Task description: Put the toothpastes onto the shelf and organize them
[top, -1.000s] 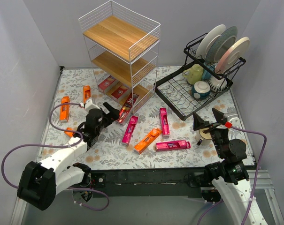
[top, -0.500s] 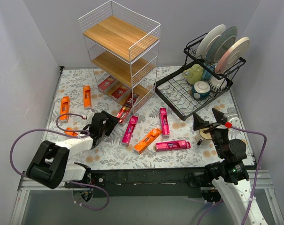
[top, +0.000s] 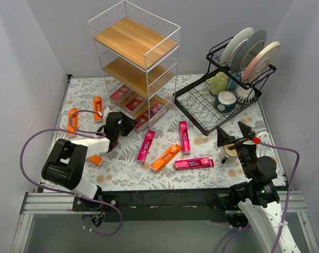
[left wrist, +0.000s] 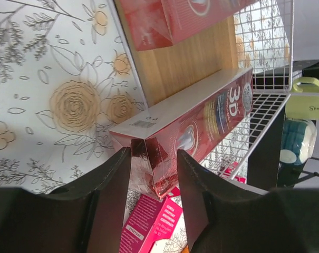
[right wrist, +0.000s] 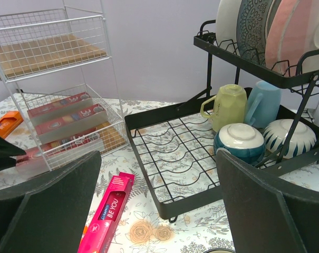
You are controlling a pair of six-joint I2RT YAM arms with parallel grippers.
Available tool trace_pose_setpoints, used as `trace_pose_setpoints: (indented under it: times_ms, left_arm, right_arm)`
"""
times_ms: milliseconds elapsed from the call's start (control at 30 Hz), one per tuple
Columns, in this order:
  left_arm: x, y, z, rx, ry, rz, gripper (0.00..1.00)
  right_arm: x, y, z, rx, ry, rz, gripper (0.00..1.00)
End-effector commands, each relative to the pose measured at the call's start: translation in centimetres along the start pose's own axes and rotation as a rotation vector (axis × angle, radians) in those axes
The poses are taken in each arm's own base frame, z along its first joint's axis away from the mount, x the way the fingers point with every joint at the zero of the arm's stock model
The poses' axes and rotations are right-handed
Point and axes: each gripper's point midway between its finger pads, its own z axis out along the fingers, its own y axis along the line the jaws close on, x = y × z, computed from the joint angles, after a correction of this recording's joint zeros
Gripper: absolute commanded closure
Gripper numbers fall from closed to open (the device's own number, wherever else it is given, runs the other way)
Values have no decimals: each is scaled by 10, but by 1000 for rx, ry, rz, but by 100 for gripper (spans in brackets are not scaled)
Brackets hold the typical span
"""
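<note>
While pushing with the left hand [left wrist: 151,158] on the near end of a dark red toothpaste box [left wrist: 201,118] printed "3D", reaches low to the front of the shelf [top: 130,39]. Far end of this box resting on the bottom board of the shelf, near end out past the board edge, over the counter [left wrist: 54,95]. Further back on the same board, two more dark red boxes [top: 119,94]. In front of the shelf, flat on the counter, three pink boxes [top: 146,146] and one orange box [top: 166,157]; to the left of the shelf, more orange boxes [top: 97,107]. Well to the right of the shelf, near the black dish rack [top: 201,113], right hand [right wrist: 158,158] released, fingers wide apart, grasping nothing.
</note>
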Motion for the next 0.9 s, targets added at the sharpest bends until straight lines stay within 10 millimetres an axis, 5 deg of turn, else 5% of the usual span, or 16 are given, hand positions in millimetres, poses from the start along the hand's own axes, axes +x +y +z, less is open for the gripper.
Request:
trace_pose_setpoints:
  times_ms: [0,867]
  left_arm:
    - [-5,-20,3,67,11,48,61]
    - [21,-65,24,197,145,5,61]
  right_arm:
    - [-24,0,1,6,-58,-10,1]
    - [-21,1,3,3,-45,-9,1]
